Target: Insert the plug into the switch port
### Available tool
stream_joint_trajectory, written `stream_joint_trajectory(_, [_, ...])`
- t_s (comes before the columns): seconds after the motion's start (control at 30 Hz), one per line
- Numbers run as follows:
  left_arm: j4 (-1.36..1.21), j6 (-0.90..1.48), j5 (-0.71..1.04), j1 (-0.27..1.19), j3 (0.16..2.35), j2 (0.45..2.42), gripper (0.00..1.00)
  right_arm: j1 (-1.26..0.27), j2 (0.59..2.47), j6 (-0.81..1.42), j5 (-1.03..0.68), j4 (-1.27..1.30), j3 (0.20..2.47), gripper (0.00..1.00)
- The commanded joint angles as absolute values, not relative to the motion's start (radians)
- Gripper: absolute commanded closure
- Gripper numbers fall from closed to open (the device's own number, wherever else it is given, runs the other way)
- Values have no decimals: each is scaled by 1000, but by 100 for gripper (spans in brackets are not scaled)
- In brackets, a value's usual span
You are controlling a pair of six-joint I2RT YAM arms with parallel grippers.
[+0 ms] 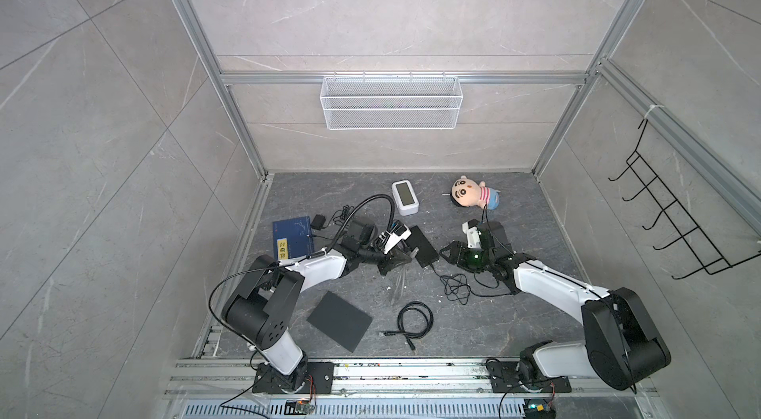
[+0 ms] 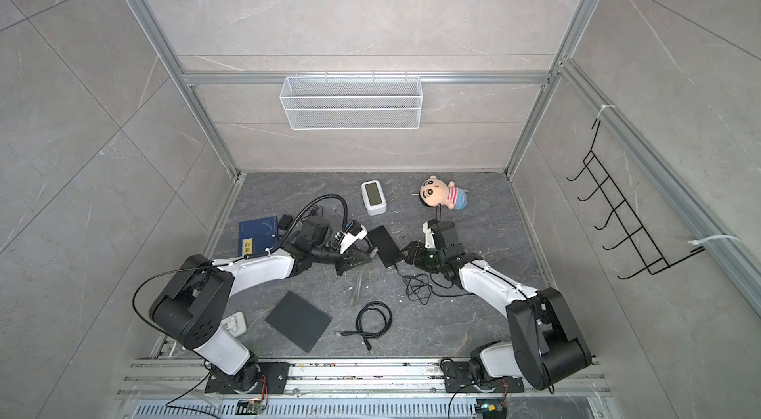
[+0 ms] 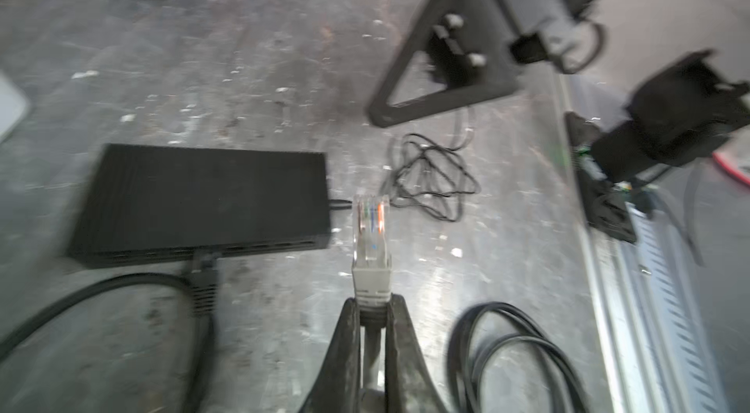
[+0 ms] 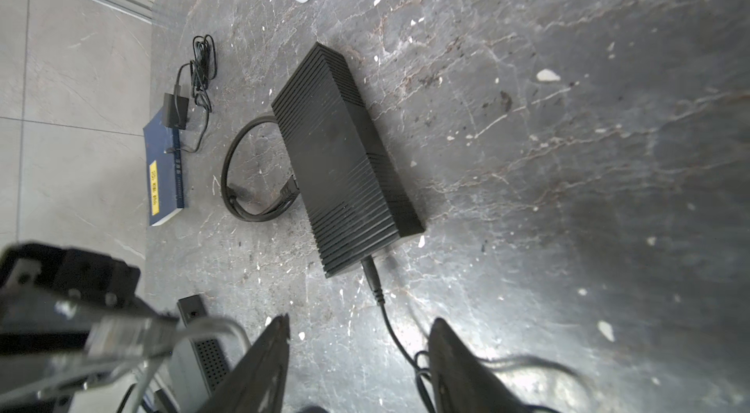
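The plug (image 3: 370,228) is a clear network connector with a grey boot. My left gripper (image 3: 375,305) is shut on its boot, and the grey cable runs back between the fingers. The switch (image 3: 203,200) is a flat black ribbed box on the dark floor, its port row (image 3: 264,246) facing this gripper. A black cable (image 3: 205,269) sits in one port. The plug hangs just off the switch's corner, apart from it. In both top views the left gripper (image 1: 405,258) is beside the switch (image 1: 424,246). My right gripper (image 4: 361,327) stands open above the switch's thin power cord (image 4: 375,289), holding nothing.
A tangled thin cord (image 1: 455,287) and a coiled black cable (image 1: 414,320) lie in front of the switch. A black pad (image 1: 338,320), a blue book (image 1: 292,237), a white device (image 1: 405,198) and a plush doll (image 1: 473,192) lie around. A wire basket (image 1: 391,102) hangs on the back wall.
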State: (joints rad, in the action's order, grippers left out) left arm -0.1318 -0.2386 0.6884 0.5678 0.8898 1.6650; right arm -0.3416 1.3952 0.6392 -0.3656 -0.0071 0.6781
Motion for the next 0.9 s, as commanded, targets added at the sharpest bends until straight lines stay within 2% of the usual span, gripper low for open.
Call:
stream_joint_trajectory(0.0, [134, -351, 531, 571, 963, 1722, 99, -341, 1430, 583, -313, -34, 726, 41])
stream_joint_trajectory(0.17, [313, -367, 396, 609, 1098, 1834, 100, -342, 1493, 557, -261, -36, 773, 39])
stream_joint_trajectory(0.43, [431, -359, 269, 659, 1255, 2004, 99, -356, 1632, 505, -279, -7, 877, 32])
stream_joint_trajectory(0.87, [411, -336, 299, 667, 1279, 2046, 100, -382, 1831, 397, -219, -103, 1039, 30])
